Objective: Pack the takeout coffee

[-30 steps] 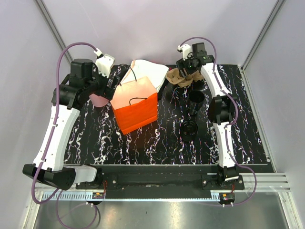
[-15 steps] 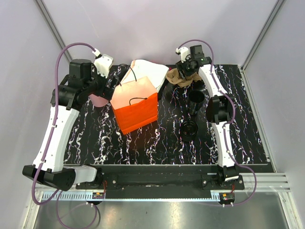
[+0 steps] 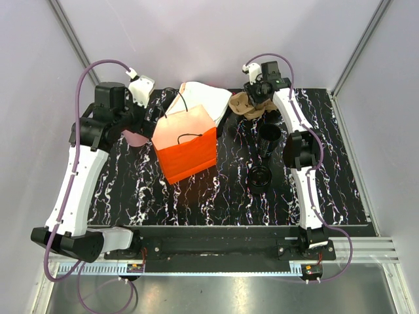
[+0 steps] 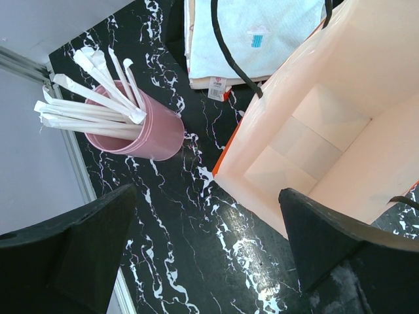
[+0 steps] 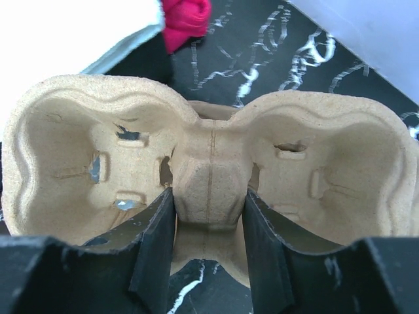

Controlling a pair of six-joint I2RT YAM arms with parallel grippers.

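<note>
Right jaws pinch tray (image 5: 209, 163) ridge — left jaws wide.

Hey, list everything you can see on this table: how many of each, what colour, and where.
orange bag: one, orange with black handles, standing open left of centre
pink cup: one, pink, left of the bag
wrapped sticks: several, white, standing in the pink cup
towel stack: one, white, behind the bag
cardboard trays: two, one on the other, brown, two hollows, far side right of centre
black cups: two, black, right of centre, the second just behind the first
table: one, black with white veining
arms: two, white with black joints, bases at the near edge
left pincer: one, black, open, above the table between pink cup and bag
right pincer: one, black, fingers astride the top tray's centre ridge
</note>
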